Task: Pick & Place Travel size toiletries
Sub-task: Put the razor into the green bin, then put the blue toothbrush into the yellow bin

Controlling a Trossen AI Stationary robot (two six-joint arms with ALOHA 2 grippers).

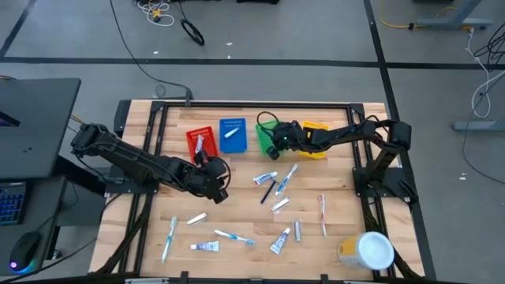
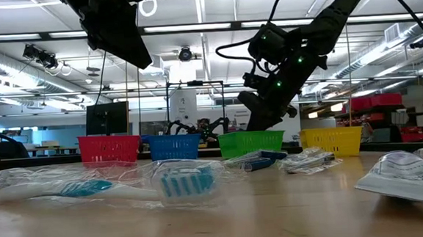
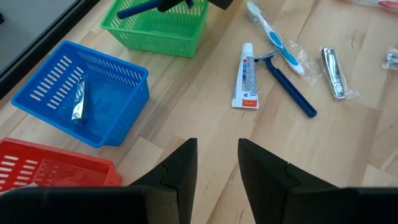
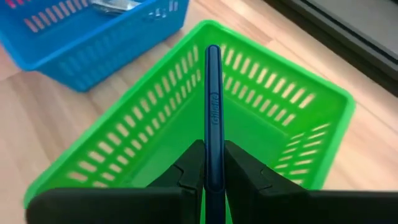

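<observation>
My right gripper (image 1: 274, 147) hangs over the green bin (image 4: 280, 62) and is shut on a dark blue razor (image 4: 212, 106). The razor also shows in the left wrist view (image 3: 146, 7). My left gripper (image 3: 217, 165) is open and empty above bare table, near the red bin (image 1: 200, 143) and the blue bin (image 3: 87, 99). On the table lie a white toothpaste tube (image 3: 247, 78), another blue razor (image 3: 291, 90), a toothbrush (image 3: 277, 40) and several more wrapped items toward the near edge (image 1: 229, 235). My right gripper pinches the razor's slim handle (image 4: 213, 158) between its two fingers. The handle lies along the fingers and sticks out forward past their tips. The fingers come slanting down from the table's right. The razor is lifted clear, over the inside of the green bin.
Four bins stand in a row at the far side: red, blue, green and yellow (image 1: 316, 139). The blue bin holds a small shiny item (image 3: 78, 102). A yellow tub with a white lid (image 1: 368, 251) stands at the near right corner.
</observation>
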